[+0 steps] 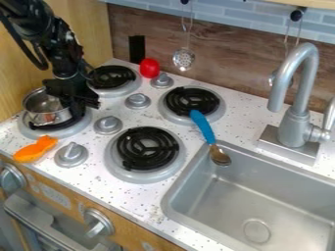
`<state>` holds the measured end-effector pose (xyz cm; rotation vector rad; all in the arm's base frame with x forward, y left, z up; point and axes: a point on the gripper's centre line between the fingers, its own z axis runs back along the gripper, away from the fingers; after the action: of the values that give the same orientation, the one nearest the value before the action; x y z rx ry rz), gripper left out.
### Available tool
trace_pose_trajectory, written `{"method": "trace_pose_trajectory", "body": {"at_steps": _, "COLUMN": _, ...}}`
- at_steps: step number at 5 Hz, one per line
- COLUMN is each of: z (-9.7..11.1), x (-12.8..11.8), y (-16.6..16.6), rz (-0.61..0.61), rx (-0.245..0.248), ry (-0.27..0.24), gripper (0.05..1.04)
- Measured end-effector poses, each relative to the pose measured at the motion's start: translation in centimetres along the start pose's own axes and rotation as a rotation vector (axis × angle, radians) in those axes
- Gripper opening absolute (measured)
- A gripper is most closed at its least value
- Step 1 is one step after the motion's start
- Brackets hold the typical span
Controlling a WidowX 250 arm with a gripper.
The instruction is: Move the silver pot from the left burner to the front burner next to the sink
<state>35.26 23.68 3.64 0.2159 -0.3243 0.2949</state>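
The black gripper hangs at the upper left, right beside the right side of a small metal pot and overlapping its rim in the view. Whether it touches the pot I cannot tell. The pot stands upright on the front left burner. In front of the pot, near the counter's edge, lies an orange object. A red, rounded object stands at the back by the wall. A spoon with a blue handle lies from the back right burner to the sink's rim, its bowl over the sink's corner.
Black coil burners and grey knobs are spread over the speckled counter. At the right are a metal sink and a tall faucet. A slotted ladle hangs on the back wall.
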Motion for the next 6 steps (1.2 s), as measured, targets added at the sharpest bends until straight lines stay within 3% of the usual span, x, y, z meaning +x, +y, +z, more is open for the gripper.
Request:
{"method": "trace_pose_trajectory", "body": {"at_steps": 1, "z": 1.3, "x": -0.3, "y": 0.8, "rz": 0.014, "rx": 0.031, "ry": -0.001, "gripper": 0.103}}
{"method": "trace_pose_trajectory", "body": {"at_steps": 2, "z": 6.1, "x": 0.8, "y": 1.1, "rz": 0.033, "rx": 0.076, "ry": -0.085, "gripper": 0.103}}
{"method": "trace_pose_trajectory", "body": {"at_steps": 3, "z": 9.5, "x": 0.0, "y": -2.7, "rz": -0.043, "rx": 0.041, "ry": -0.142, "gripper": 0.103}}
{"method": "trace_pose_trajectory", "body": {"at_steps": 4, "z": 10.7, "x": -1.6, "y": -6.2, "rz": -0.123, "rx": 0.002, "ry": -0.162, "gripper": 0.103}}
{"method": "trace_pose_trajectory", "body": {"at_steps": 5, "z": 10.6, "x": -3.8, "y": -11.2, "rz": -0.252, "rx": -0.063, "ry": -0.16, "gripper": 0.103}}
{"method": "trace_pose_trajectory", "body": {"at_steps": 6, "z": 10.1, "x": -4.5, "y": -16.1, "rz": -0.343, "rx": -0.095, "ry": -0.168, "gripper": 0.103}}
